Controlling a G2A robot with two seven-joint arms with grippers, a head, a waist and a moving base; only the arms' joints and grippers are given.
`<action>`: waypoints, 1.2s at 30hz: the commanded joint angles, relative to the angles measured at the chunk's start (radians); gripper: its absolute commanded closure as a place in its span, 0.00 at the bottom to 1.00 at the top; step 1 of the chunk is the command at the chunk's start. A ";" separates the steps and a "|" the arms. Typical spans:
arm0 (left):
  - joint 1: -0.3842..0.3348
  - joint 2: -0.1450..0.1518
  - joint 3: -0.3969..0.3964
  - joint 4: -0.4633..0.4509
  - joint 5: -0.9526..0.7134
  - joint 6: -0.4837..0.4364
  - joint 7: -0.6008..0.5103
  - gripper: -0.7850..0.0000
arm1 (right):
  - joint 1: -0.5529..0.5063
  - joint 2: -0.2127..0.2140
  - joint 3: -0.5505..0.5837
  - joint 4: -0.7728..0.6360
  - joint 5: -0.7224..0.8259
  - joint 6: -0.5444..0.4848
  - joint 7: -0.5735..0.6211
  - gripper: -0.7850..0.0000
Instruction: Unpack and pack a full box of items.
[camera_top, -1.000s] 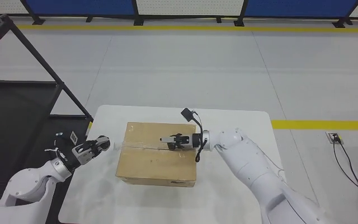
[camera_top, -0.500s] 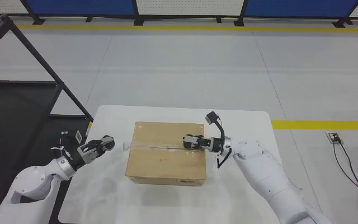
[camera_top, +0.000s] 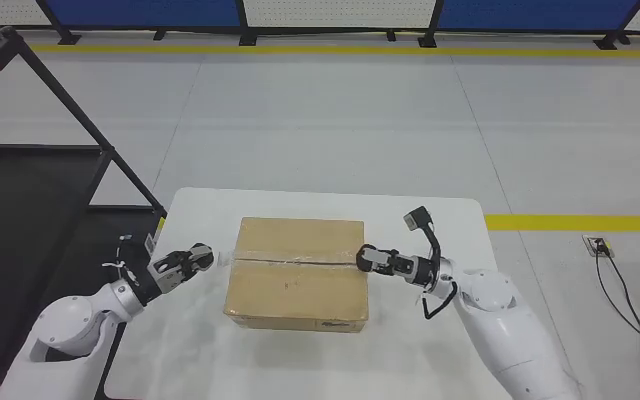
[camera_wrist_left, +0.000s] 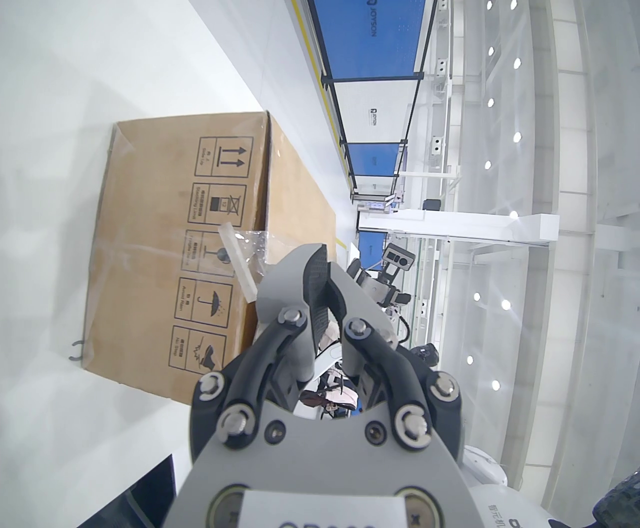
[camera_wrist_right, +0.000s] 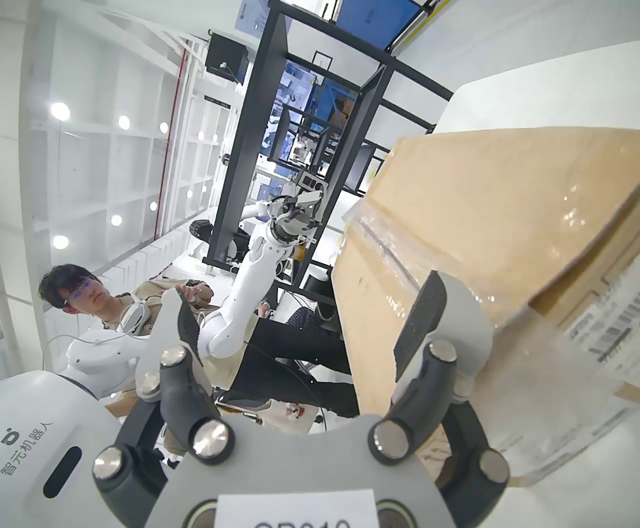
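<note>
Plainly, one brown cardboard box (camera_top: 295, 290) stood on the white worktop (camera_top: 300, 204), about midway across it. Its top flaps were closed. Clear tape (camera_top: 295, 262) ran along the centre seam and down both end faces. In the left wrist view a loose tape end (camera_wrist_left: 235, 260) stood out from the end face of the box (camera_wrist_left: 165, 240), which carried printed handling symbols.

The left tool (camera_top: 200, 257) sat over the worktop, near the box's left end and apart from it. Its fingers (camera_wrist_left: 316, 280) were pressed together with nothing between them.

The right tool (camera_top: 366, 260) was at the box's right end, level with the taped seam. Its fingers (camera_wrist_right: 425, 310) were spread wide and held nothing. One lay just beside the upper edge of the box (camera_wrist_right: 475, 210); contact could not be established.
</note>
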 joint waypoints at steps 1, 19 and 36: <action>-0.005 -0.002 0.012 0.003 0.004 0.000 0.001 1.00 | -0.015 0.007 0.018 -0.008 -0.001 0.025 -0.004 0.00; -0.106 -0.026 0.122 0.131 0.011 -0.015 0.011 1.00 | 0.041 -0.002 -0.046 0.103 -0.017 0.080 0.012 0.00; -0.136 -0.046 0.168 0.225 0.006 -0.028 0.059 1.00 | 0.068 -0.014 -0.112 -0.053 -0.092 0.092 -0.104 0.00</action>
